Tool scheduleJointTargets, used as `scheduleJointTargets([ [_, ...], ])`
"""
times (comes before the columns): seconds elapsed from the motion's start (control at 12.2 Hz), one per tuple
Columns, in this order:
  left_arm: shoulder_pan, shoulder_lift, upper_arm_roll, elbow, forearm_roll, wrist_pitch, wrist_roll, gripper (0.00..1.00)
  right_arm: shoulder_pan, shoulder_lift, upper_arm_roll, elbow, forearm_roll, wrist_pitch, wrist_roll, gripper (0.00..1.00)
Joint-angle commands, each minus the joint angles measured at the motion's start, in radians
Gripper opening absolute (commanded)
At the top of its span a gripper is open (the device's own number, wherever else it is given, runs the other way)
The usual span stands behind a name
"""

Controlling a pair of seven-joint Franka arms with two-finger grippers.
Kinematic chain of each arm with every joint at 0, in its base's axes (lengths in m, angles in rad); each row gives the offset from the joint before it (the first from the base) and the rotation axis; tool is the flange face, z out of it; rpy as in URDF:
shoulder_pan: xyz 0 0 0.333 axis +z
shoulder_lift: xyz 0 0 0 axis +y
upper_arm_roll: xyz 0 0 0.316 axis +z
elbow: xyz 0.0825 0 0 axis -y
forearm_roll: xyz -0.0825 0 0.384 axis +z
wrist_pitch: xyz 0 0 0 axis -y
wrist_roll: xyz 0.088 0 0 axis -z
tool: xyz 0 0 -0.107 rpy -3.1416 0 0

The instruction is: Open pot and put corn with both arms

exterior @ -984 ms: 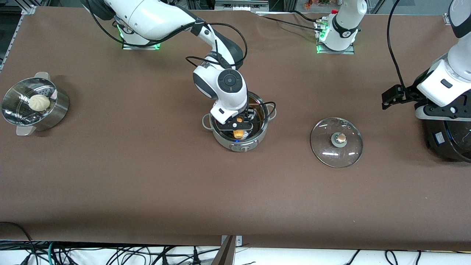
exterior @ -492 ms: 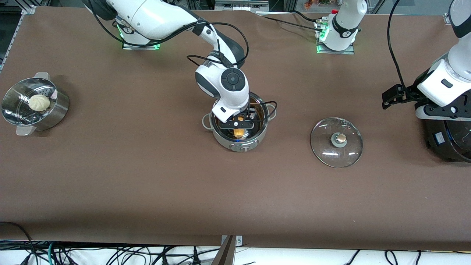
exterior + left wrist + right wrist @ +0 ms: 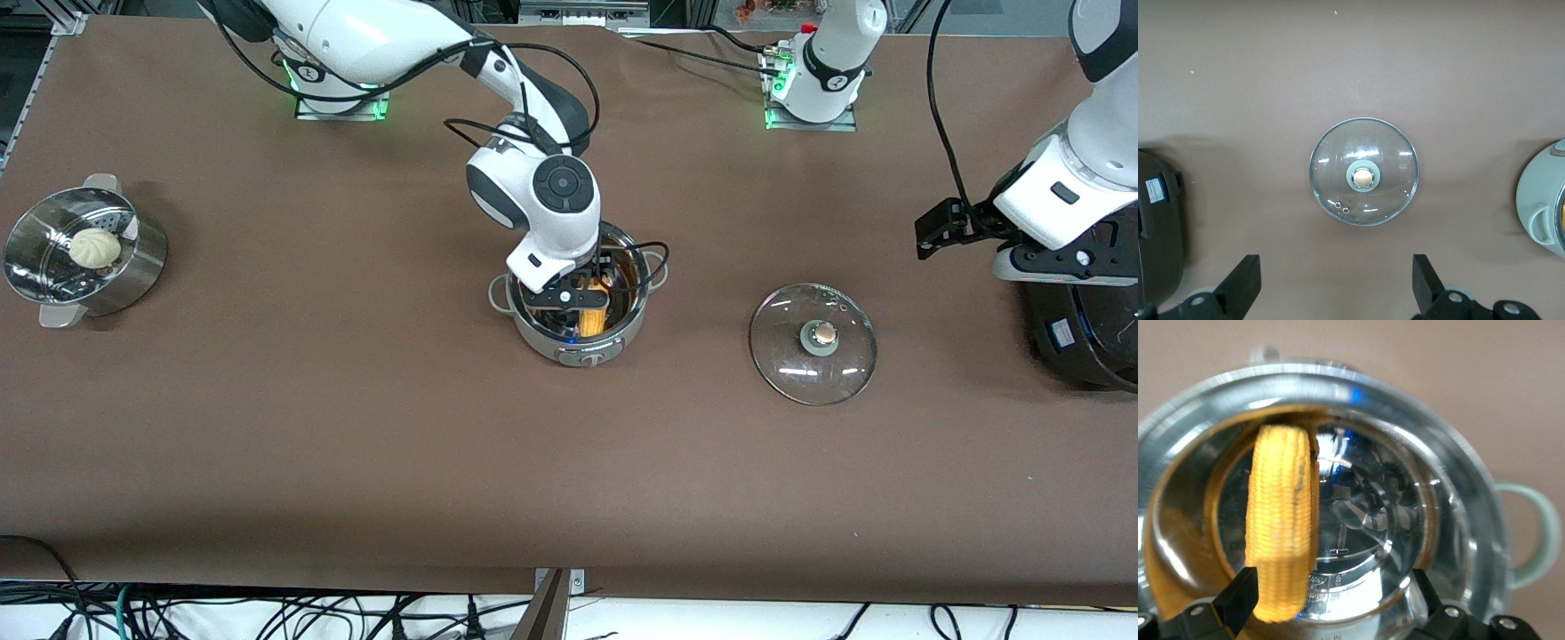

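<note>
Corn [image 3: 591, 313] lies inside the open pot [image 3: 578, 307] at the centre of the front frame, directly under my right hand [image 3: 582, 298]; the lid [image 3: 813, 343] rests on the counter [image 3: 356, 427], and my left hand [image 3: 942, 233] waits at the right edge. From my left wrist, its fingers [image 3: 1238, 288] are spread apart over the lid. From my right wrist, the corn leans against the pot wall, long axis running up the frame, clear of my parted fingers [image 3: 1238, 597], so I judge I only need to rise.
</note>
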Motion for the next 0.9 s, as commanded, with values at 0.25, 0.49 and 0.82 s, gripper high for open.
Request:
scheduleJointTargets([
  [0.25,-0.012,-0.010,0.022,0.016,-0.019,-0.022,0.007,1.00,-0.182,-0.136,-0.009,0.002,-0.016,-0.072,-0.296,1.00],
  [0.49,-0.014,-0.007,0.017,0.020,-0.023,-0.022,-0.007,1.00,-0.355,-0.157,-0.006,0.002,-0.008,-0.077,-0.352,1.00],
  [0.82,-0.010,-0.005,0.022,0.019,-0.023,-0.022,0.004,1.00,-0.428,-0.220,-0.113,0.009,-0.007,-0.190,-0.471,1.00],
])
